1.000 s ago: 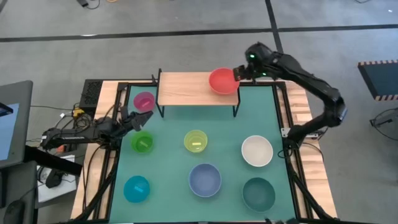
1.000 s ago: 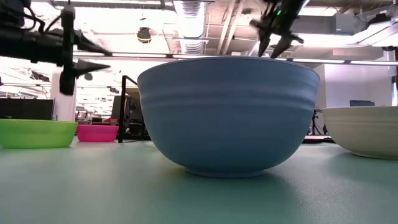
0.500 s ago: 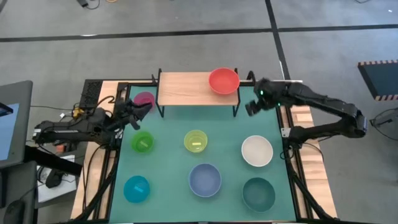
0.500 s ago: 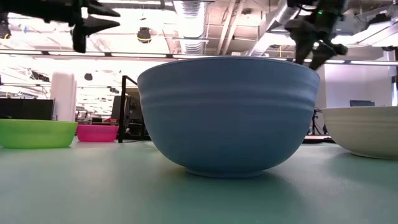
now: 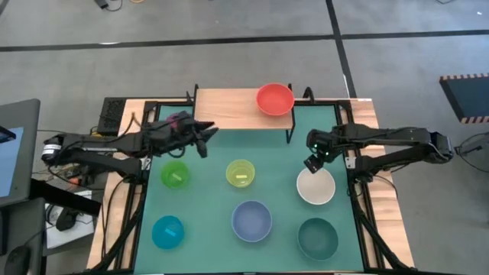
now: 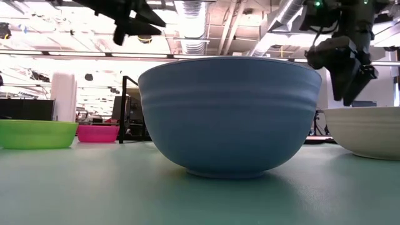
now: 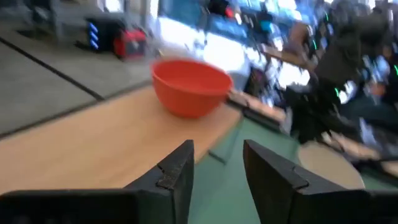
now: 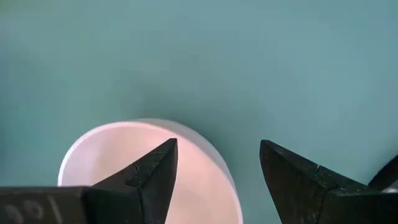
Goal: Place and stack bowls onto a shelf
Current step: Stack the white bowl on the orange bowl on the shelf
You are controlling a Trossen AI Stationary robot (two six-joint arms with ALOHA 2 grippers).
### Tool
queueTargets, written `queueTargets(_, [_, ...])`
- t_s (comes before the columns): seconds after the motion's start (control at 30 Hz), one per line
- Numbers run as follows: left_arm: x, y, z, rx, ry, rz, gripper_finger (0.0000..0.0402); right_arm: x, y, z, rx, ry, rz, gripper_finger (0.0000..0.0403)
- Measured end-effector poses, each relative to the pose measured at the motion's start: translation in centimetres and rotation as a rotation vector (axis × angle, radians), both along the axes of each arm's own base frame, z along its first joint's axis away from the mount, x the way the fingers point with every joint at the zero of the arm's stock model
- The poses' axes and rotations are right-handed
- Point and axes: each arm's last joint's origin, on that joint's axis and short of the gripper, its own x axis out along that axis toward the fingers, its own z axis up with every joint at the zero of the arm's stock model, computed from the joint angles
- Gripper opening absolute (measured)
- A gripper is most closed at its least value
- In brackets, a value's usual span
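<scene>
The red bowl stands on the right end of the light-wood shelf. The pink bowl sits left of the shelf, partly under my left arm. Green, yellow, white, pale blue, cyan and dark teal bowls rest on the green mat. My left gripper hovers open by the shelf's left front leg, facing the red bowl. My right gripper hangs open above the white bowl's far rim.
The shelf's black legs stand on the mat's far edge. In the low view the pale blue bowl fills the middle, with the green bowl and the pink bowl to its left. The shelf's left and middle show bare wood.
My right gripper has drawn away from the red bowl, swung toward the near edge and come down over the white bowl. The red bowl stays on the shelf. My left gripper has risen and moved toward the table's right, past the pink bowl to the shelf's front.
</scene>
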Motion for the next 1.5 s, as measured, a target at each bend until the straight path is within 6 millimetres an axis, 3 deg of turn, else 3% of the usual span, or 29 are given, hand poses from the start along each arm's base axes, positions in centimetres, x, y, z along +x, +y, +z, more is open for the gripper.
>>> queueTargets(0.4, [6.6, 0.1, -1.8, -0.109, 0.142, -0.272, 0.0151, 0.0, 1.8, -1.3, 0.002, 0.055, 0.05, 0.0247])
queueTargets(0.73, [10.7, 0.2, -2.8, -0.132, 0.199, -0.292, 0.0151, 1.3, 1.8, -3.6, -0.046, 0.227, 0.073, 0.0166])
queueTargets(1.0, [12.1, -0.4, -3.8, -0.172, 0.223, -0.304, 0.0151, 2.3, 2.1, -4.6, -0.027, 0.266, -0.001, 0.0073])
queueTargets(1.1, [12.1, -0.4, -3.6, -0.189, 0.201, -0.298, 0.015, 2.6, 2.2, -3.5, -0.035, 0.205, -0.052, 0.0025])
queueTargets(1.37, [12.4, -0.5, -2.9, -0.134, 0.14, -0.368, 0.0153, 4.7, 3.1, 2.1, -0.196, 0.007, -0.098, 0.0028])
queueTargets(1.5, [12.6, -0.4, -2.3, -0.138, 0.107, -0.326, 0.0181, 6.8, 3.3, 5.0, -0.304, -0.08, -0.072, 0.0025])
